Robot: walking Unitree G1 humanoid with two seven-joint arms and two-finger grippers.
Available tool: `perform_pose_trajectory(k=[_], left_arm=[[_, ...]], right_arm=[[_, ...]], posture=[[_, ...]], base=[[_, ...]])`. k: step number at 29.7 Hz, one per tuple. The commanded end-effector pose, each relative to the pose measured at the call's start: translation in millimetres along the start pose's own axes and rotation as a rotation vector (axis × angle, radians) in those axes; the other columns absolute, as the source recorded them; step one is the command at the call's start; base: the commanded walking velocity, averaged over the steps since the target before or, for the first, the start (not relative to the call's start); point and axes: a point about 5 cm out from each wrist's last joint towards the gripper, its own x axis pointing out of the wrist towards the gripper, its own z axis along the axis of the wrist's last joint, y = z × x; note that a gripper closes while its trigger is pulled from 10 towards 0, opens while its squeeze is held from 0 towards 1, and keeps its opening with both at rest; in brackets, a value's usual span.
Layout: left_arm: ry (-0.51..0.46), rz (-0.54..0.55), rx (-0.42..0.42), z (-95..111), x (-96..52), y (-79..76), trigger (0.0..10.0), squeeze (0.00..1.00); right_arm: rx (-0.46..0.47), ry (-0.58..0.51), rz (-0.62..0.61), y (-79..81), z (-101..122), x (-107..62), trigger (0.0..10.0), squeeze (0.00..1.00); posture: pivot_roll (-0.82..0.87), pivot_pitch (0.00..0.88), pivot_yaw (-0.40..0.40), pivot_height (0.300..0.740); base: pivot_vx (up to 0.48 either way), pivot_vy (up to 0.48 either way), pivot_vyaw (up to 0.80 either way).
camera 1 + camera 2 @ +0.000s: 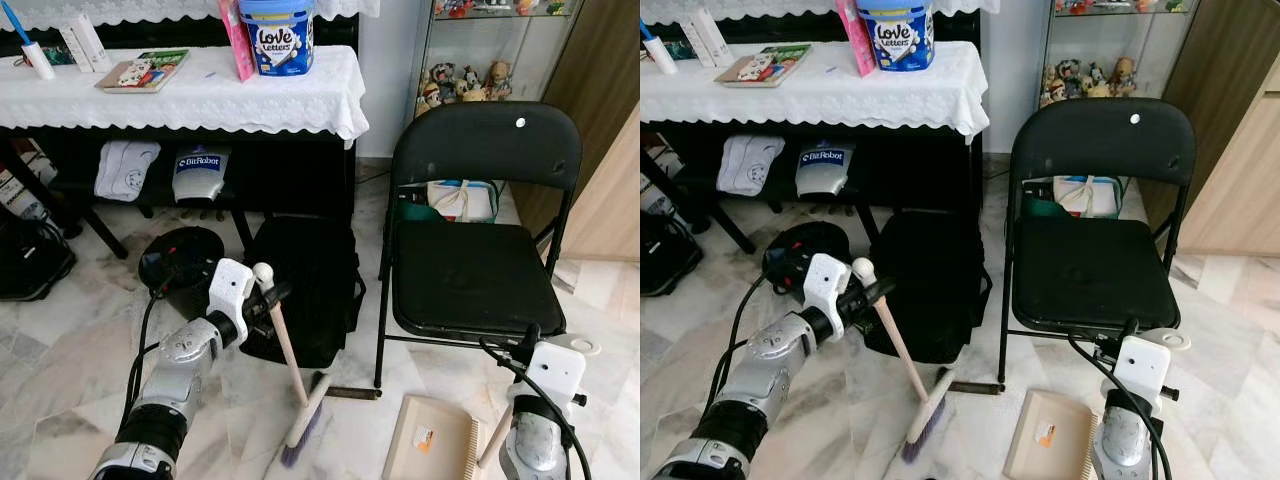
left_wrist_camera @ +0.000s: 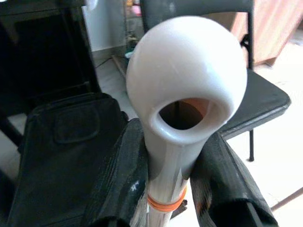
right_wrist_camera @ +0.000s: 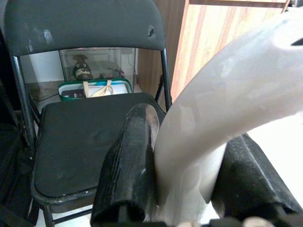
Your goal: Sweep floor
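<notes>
We hold both tools and stand ready, but as far as we can judge the sweeping itself has hardly begun. Our left gripper [image 1: 268,298] has its two black fingers closed around the top of the broom [image 1: 290,372] handle, just under the rounded white knob with its hanging hole; the left wrist view shows a finger pressed on each side of the shaft. The broom leans down across the marble floor [image 1: 60,370], its bristle head resting on the tiles in front of the black bag [image 1: 305,285] and near the front left leg of the folding chair [image 1: 475,250]. Our right gripper [image 3: 189,189] is clamped on the pale curved handle of the dustpan [image 1: 430,440], whose tray lies flat on the floor just in front of the chair, close beside the broom head.

We can make out no gathered pile of dirt and nothing in the dustpan tray. What is left, we judge, is nearly all of it: drawing the bristles across the tiles toward the pan and collecting what comes.
</notes>
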Motion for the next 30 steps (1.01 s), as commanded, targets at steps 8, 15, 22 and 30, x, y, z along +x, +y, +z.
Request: perform_pose_trajectory(k=[8,15,22,30], left_arm=[[0.039,-0.176,0.123,12,-12.8,-1.9,10.0,0.00],[0.112,-0.302,0.175,16,-23.2,-0.7,10.0,0.00],[0.083,-0.213,0.244,27,-18.4,11.0,10.0,0.00],[-0.061,0.051,0.281,46,-6.4,24.0,10.0,0.00]], right_arm=[[-0.015,-0.005,0.009,-0.3,3,3.7,10.0,0.00],[-0.011,-0.006,0.016,2.8,4,5.6,10.0,0.00],[-0.008,-0.007,0.016,3.9,5,7.3,10.0,0.00],[-0.006,-0.009,0.012,3.8,5,7.6,10.0,0.00]], posture=[[-0.03,0.079,0.074,0.740],[-0.03,0.076,0.070,0.740],[-0.03,0.071,0.072,0.740],[-0.03,0.067,0.075,0.740]], base=[[0.000,0.000,0.00],[0.000,0.000,0.00],[0.000,0.000,0.00],[0.000,0.000,0.00]])
